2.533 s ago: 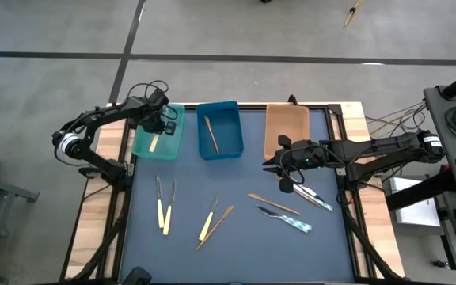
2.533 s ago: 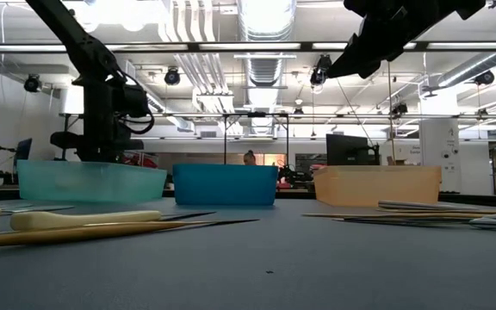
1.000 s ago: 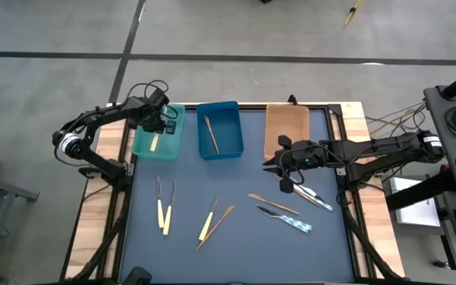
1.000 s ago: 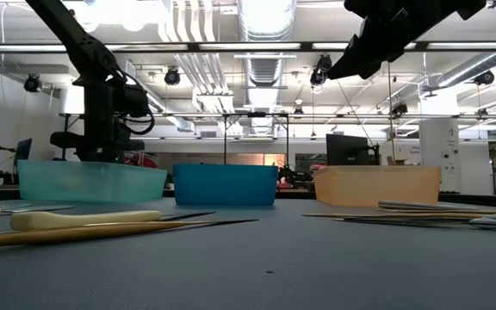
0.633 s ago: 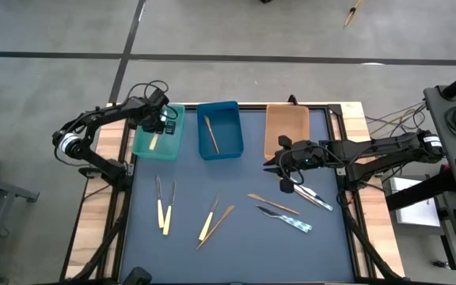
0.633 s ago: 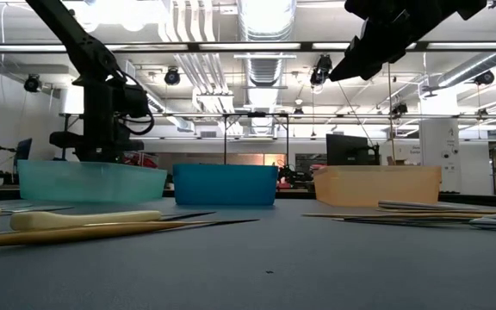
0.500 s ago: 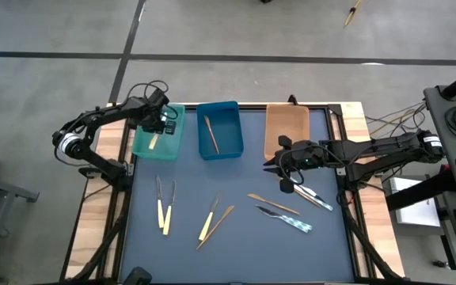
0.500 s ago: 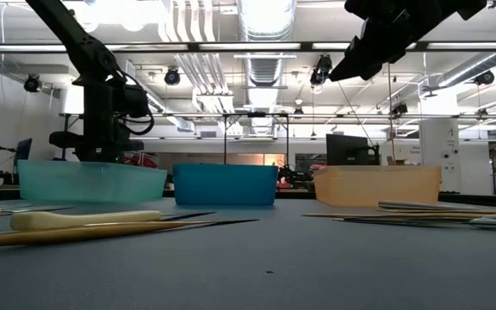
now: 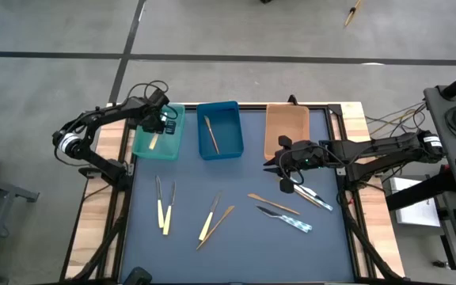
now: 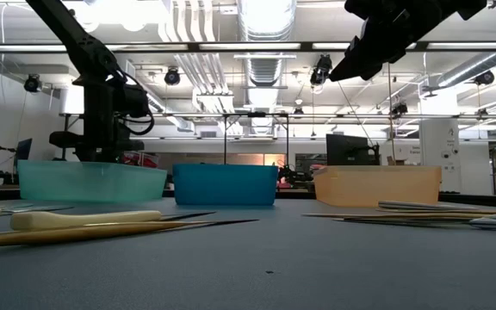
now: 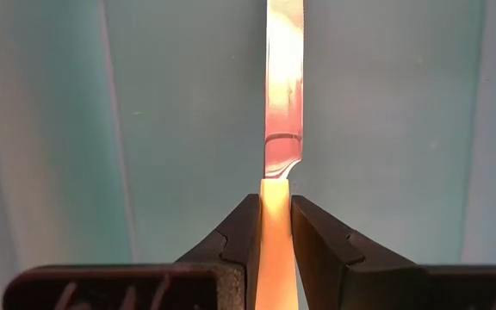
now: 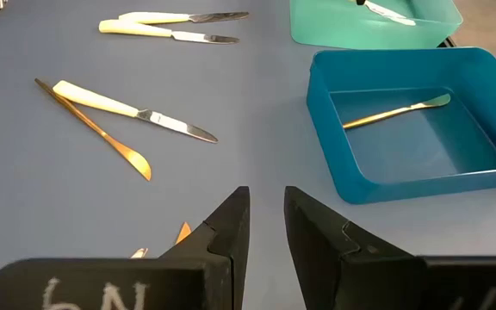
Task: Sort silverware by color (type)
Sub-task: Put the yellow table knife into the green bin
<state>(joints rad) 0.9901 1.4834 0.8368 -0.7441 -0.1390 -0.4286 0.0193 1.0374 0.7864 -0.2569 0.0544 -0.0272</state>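
Over the teal tray (image 9: 161,136), the left tool (image 9: 158,127) grips a cream-handled knife (image 11: 281,138) ready for release, which calls for parting its fingers, while the right tool (image 9: 285,184), narrowly parted and empty, hovers above the table (image 9: 236,253) near the remaining silverware (image 9: 282,214).
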